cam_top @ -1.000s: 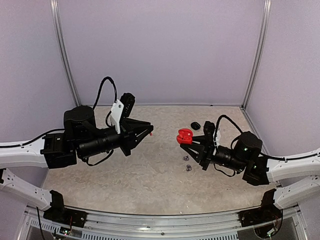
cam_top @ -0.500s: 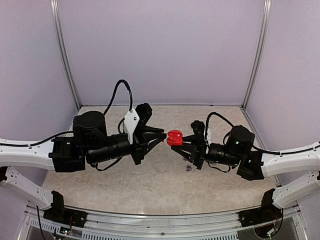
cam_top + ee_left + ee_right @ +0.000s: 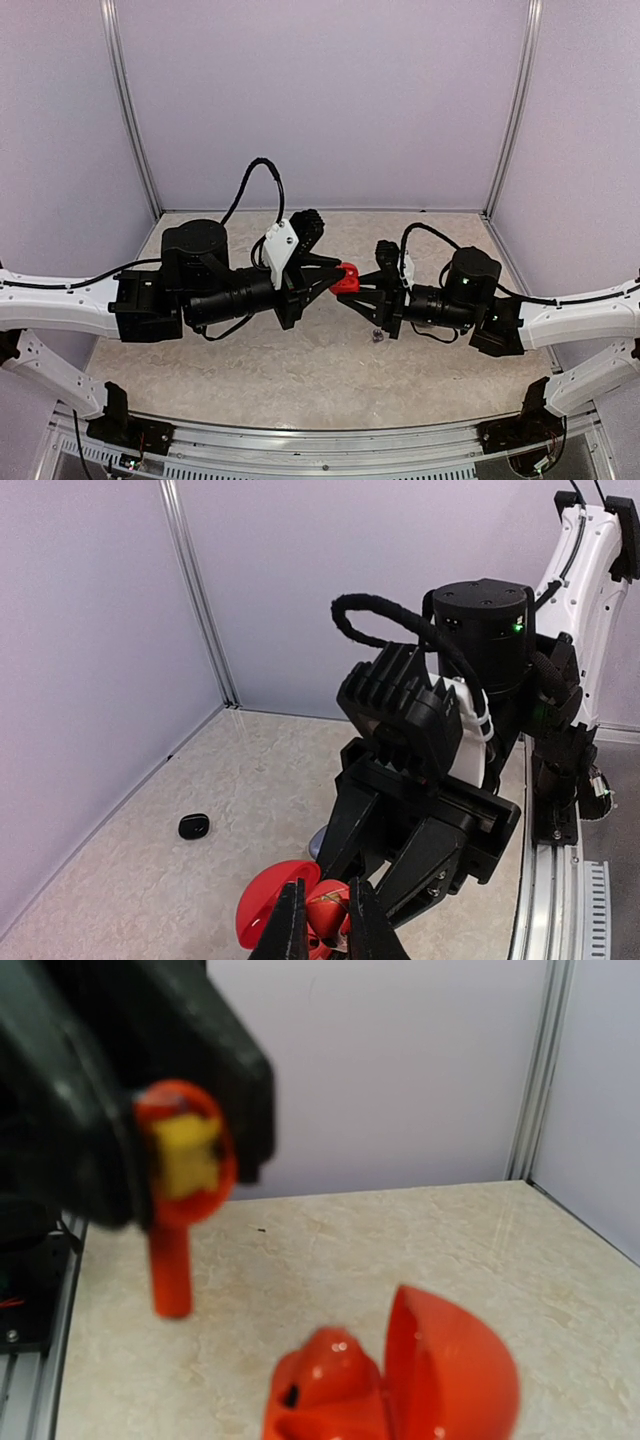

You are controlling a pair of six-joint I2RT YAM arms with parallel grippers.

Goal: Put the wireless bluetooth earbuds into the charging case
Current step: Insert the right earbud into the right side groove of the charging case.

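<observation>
Right wrist, blurred red earbud (image 3: 180,1185) pinched by left tool (image 3: 323,935), right tool (image 3: 358,287) clamping half-cropped red case (image 3: 400,1385)

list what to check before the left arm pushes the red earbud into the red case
1. Lid of the red case open: ok, raised in the right wrist view.
2. Hold of the right gripper on the case: ok, shut on it.
3. Hold of the left gripper on the red earbud: ok, pinched, stem pointing down.
4. Earbud lined up with a socket: cannot tell, the close views are blurred or cropped.
5. Socket free to take it: cannot tell, the inside is blurred.
</observation>
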